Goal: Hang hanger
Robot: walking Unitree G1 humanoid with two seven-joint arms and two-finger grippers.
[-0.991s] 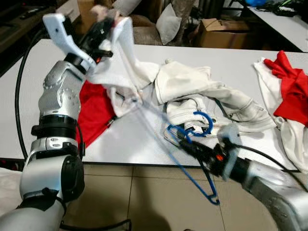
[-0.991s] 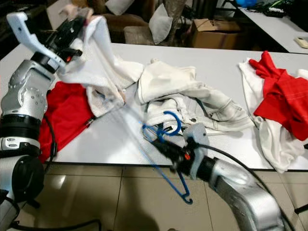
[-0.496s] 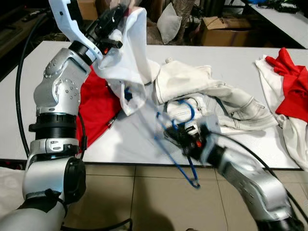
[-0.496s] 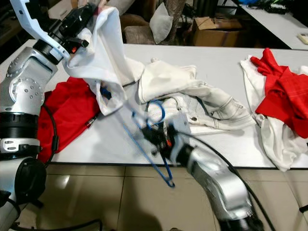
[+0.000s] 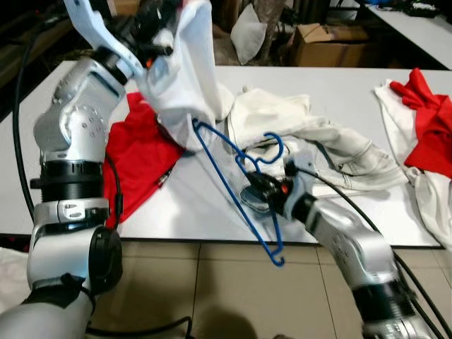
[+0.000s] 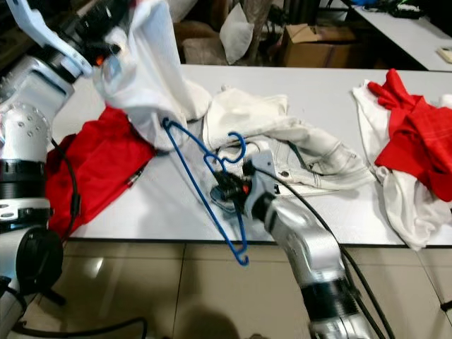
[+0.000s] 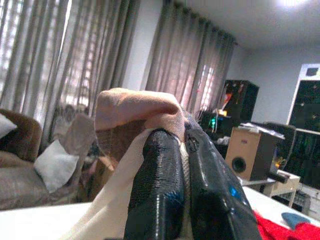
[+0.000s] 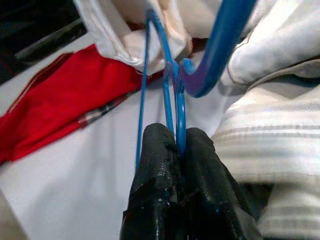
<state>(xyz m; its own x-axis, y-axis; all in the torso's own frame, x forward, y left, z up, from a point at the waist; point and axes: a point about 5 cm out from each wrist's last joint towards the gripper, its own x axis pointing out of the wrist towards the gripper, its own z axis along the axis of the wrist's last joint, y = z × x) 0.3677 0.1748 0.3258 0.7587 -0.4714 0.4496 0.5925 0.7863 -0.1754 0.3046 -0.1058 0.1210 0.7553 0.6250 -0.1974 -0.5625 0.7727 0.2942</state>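
A blue hanger [image 5: 233, 185] is pinched at its neck by the right gripper [image 5: 260, 189] over the near edge of the white table [image 5: 198, 205], one end in front of a white garment [image 5: 187, 78]. That garment is held raised, clamped between the left gripper's [image 5: 157, 18] closed fingers [image 7: 155, 200]. A red cloth [image 5: 141, 152] lies beneath, with a cardboard box [image 5: 321, 44] seen beyond the far edge.

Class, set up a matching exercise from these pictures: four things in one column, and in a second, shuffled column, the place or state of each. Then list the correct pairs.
Things:
1. blue hanger
2. white garment
3. red cloth
4. cardboard box

Places or states:
A. lying flat on the white table, under the left arm
B. pinched in the right gripper, one end in front of fabric
C. behind the table's far edge
D. lifted off the table by the left gripper

Pairs: 1-B, 2-D, 3-A, 4-C
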